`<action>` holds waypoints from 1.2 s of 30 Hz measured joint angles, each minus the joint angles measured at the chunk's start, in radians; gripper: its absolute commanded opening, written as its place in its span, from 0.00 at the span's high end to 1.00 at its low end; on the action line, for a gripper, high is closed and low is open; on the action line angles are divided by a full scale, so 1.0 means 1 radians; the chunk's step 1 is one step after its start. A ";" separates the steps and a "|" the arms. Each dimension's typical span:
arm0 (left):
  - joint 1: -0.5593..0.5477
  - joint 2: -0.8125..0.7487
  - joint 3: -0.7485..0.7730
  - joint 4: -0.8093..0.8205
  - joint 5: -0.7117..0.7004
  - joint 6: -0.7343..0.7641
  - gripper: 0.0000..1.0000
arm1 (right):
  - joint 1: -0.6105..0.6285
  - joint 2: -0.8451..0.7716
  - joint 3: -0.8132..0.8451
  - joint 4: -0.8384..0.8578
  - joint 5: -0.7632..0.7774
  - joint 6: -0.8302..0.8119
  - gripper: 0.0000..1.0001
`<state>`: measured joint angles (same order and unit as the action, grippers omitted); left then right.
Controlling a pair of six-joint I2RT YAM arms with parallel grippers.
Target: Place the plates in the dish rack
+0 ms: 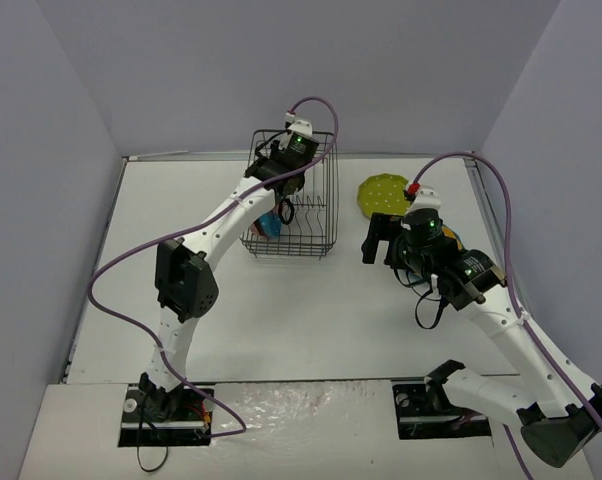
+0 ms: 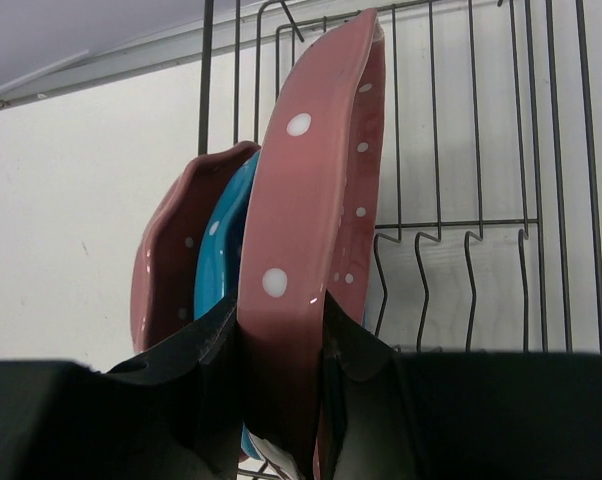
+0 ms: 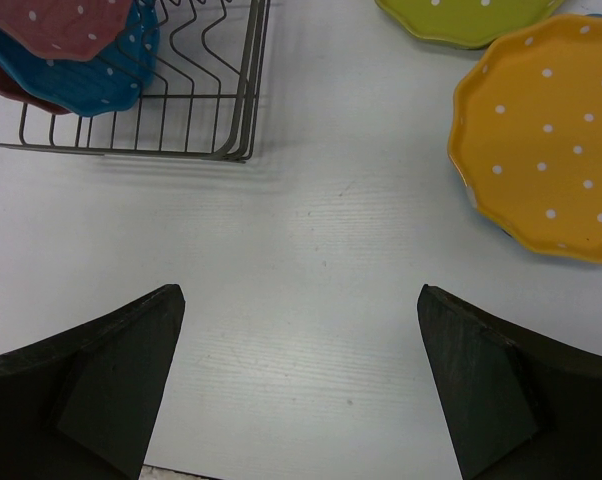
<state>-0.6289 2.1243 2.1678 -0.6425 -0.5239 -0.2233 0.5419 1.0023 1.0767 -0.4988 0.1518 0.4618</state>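
Over on the left side, the left gripper (image 2: pixel 281 345) is down inside the dish rack (image 2: pixel 451 224). Its fingers are clamped on the near edge of a pink plate (image 2: pixel 316 200), which it's holding on edge. Right beside that are a blue plate (image 2: pixel 219 250) and a second pink plate (image 2: pixel 166 265), also on edge and packed tight together.

My worry here is that I can't tell whether the held plate is actually seated between the prongs (image 2: pixel 422 290). If the grip lets go while it's only leaning, it could tip onto the blue one with a clack, or slide flat across the rack floor. It's also cramped in there, so on the way out the fingers could snag a wire or drag the plate along.

Moving right, the right gripper (image 3: pixel 299 300) hangs over the table (image 3: pixel 311 200) between the rack and the remaining plates, fingers spread wide with nothing in them.

Further right, the orange plate (image 3: pixel 546 150) and the lime green plate (image 3: pixel 461 18) lie flat, close together. There's a dark sliver under the orange one that may be another plate, can't say. Flat plates with a low rim are awkward to pinch, so I'd guess a finger could just shove the orange one into the green instead of getting under it. If both arms head for the rack at once, that's a crash risk too.
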 measured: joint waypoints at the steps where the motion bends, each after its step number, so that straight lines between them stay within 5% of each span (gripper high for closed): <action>1: 0.001 0.002 -0.003 -0.004 0.004 -0.007 1.00 | 0.000 0.000 -0.002 0.000 0.000 0.000 0.00; 9: 0.001 0.007 -0.064 -0.010 0.035 -0.068 0.95 | -0.001 0.000 -0.008 0.000 0.001 -0.005 0.00; 16: 0.001 0.005 -0.112 0.008 0.040 -0.107 0.61 | -0.006 -0.001 -0.021 0.000 0.005 -0.008 0.00; 27: -0.004 -0.016 -0.165 0.054 0.033 -0.129 0.21 | -0.006 -0.036 -0.058 0.001 0.004 -0.002 0.00; 36: -0.023 -0.127 -0.156 0.043 0.033 -0.112 0.05 | -0.006 -0.054 -0.063 0.001 0.015 0.000 0.00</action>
<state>-0.6517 1.9978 2.0113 -0.5991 -0.4905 -0.3355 0.5356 0.9481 1.0138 -0.4982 0.1672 0.4614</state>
